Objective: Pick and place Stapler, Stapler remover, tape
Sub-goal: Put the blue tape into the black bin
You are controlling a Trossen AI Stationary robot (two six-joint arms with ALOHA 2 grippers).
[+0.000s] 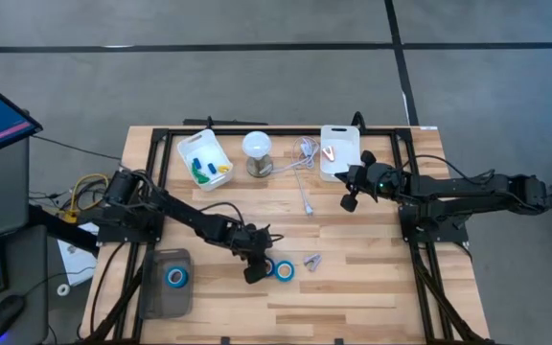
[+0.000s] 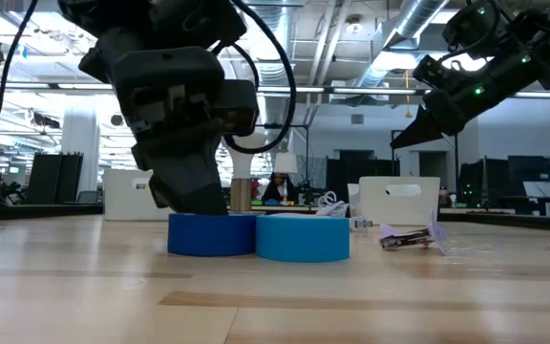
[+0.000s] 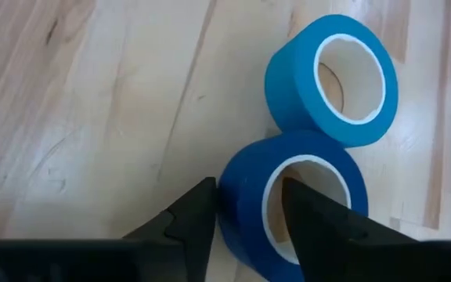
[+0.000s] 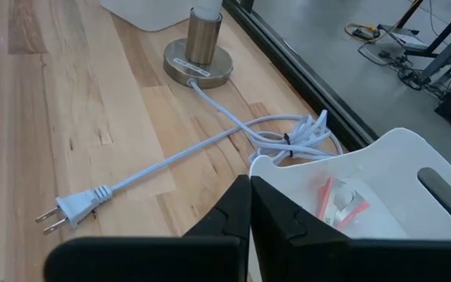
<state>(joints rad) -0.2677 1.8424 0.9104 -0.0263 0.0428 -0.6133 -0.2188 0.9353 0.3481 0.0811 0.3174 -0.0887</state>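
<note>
On the left of the pale wooden bench (image 1: 372, 287), a bright blue ring of tape (image 1: 175, 277) is seen already lying in the grey rectangular bin (image 1: 151, 292). The step in hand is judged to be the grasp of a second, darker blue tape roll (image 3: 304, 196) — its wall is straddled by the left pincer (image 3: 249, 215), one finger outside and one in the pale centre hole, not yet closed. A lighter blue tape roll (image 3: 335, 78) lies touching it. A firm closing and a straight lift are called for. Just right of the bench's centre, the right pincer (image 4: 249, 204) is held clenched, empty, over the white handled container (image 4: 398, 196).
</note>
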